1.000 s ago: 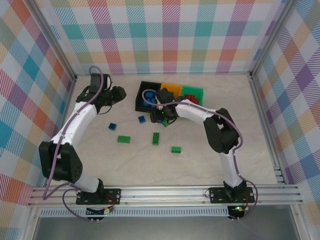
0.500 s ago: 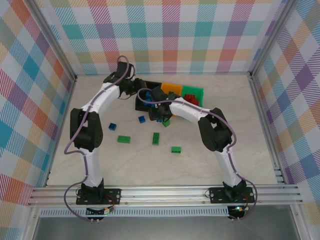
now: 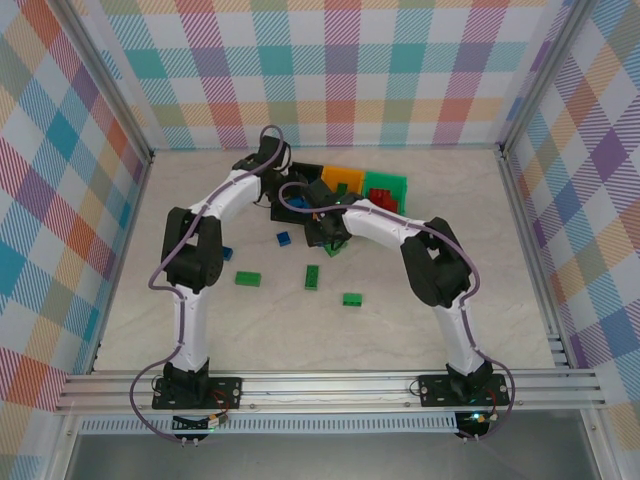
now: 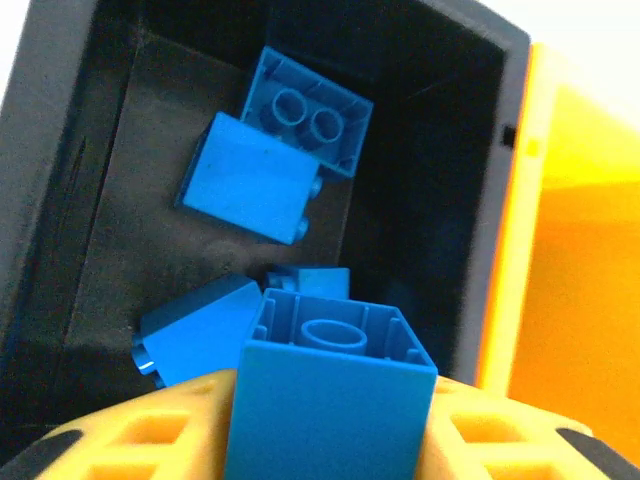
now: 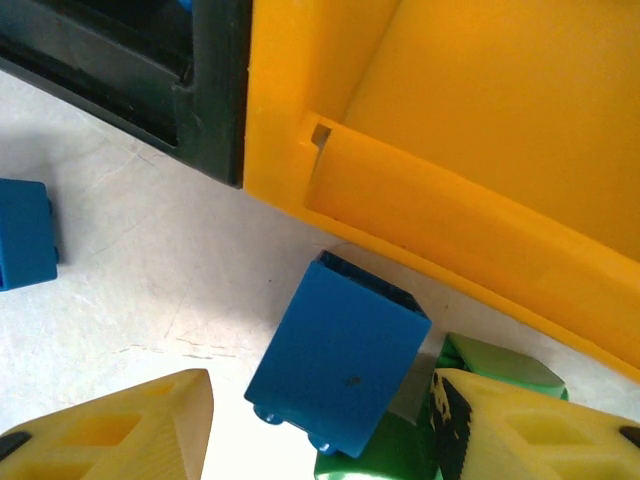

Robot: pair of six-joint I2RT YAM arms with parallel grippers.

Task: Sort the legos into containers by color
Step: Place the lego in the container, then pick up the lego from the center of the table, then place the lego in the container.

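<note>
My left gripper hangs over the black container, opening around a blue lego that sits hollow side up between its yellow fingers. Several blue legos lie inside that container. My right gripper is open and low over the table. It straddles a blue lego lying beside the orange-yellow container, with a gap at its left finger. Its right finger rests by a green lego. From above, the left gripper and right gripper are close together.
The black, orange-yellow and green containers stand in a row at the back; a red lego lies in the green one. Loose blue legos and green legos dot the table.
The left arm has swung from the left side of the table rightward to over the black container, carrying the blue lego. The right gripper has stayed by the orange-yellow container.
</note>
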